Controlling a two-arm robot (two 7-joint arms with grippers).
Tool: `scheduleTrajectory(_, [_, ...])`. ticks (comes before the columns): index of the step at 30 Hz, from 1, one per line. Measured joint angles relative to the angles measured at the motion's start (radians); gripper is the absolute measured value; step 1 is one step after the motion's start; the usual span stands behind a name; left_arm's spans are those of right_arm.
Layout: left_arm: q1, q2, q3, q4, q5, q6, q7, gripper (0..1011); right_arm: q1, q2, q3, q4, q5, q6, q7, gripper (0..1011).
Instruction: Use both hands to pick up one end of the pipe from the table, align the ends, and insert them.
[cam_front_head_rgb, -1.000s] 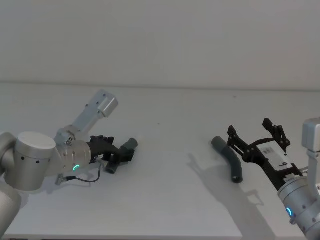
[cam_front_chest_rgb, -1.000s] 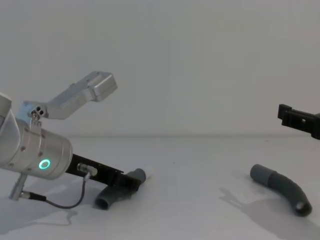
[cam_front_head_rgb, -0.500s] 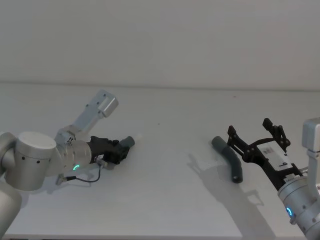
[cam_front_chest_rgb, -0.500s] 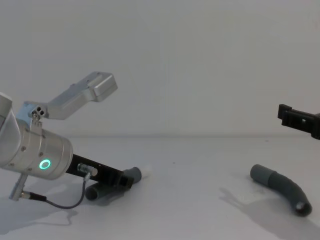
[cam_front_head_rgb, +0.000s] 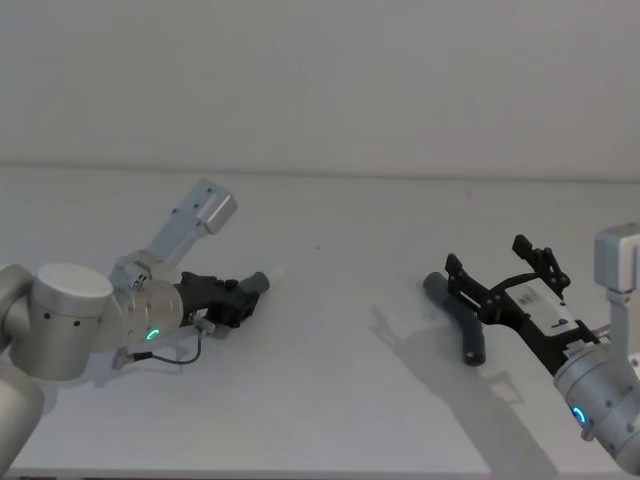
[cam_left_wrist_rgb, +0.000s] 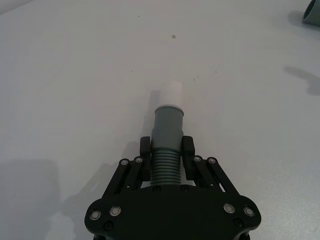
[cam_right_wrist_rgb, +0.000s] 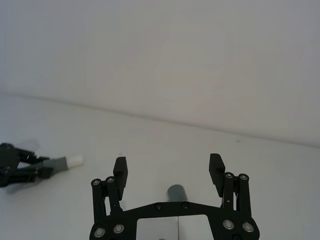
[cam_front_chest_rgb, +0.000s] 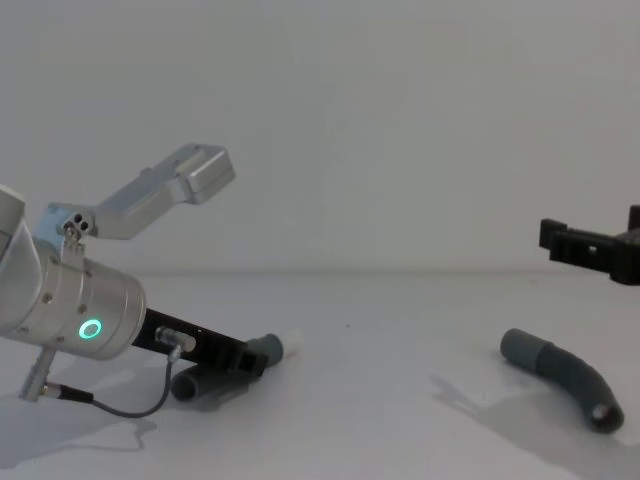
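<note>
White and matte, the broad flat table (cam_front_head_rgb: 330, 400) carries everything. A thick silver cylindrical wrist (cam_front_chest_rgb: 60, 300) with a green ring light (cam_front_chest_rgb: 91, 328) reaches in low on the left. Its black angular left gripper (cam_left_wrist_rgb: 167, 145) is clenched on a curved dark-grey tube piece (cam_left_wrist_rgb: 166, 131). The left wrist view shows the jaws biting a ribbed stretch, with a smooth lighter collar and narrow white tip (cam_left_wrist_rgb: 171, 92) jutting ahead. The black right gripper (cam_right_wrist_rgb: 168, 162) has its jaws spread wide and empty. The chest view sets it clear above the second curved dark-grey tube piece (cam_front_chest_rgb: 565, 372), which lies on the table's right with its wider grey socket collar (cam_front_chest_rgb: 522, 348) toward the middle. A white label (cam_front_head_rgb: 545, 305) on that gripper bears print too small to read.
</note>
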Motion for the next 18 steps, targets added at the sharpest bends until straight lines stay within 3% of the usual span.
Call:
scheduleTrajectory(5, [0.000, 0.000, 0.000, 0.000, 0.000, 0.000, 0.000, 354, 0.025, 0.016, -0.005, 0.014, 0.014, 0.051, 0.036, 1001])
scheduleTrajectory(18, [0.000, 0.000, 0.000, 0.000, 0.000, 0.000, 0.000, 355, 0.121, 0.059, -0.025, 0.079, 0.061, 0.251, 0.126, 1001])
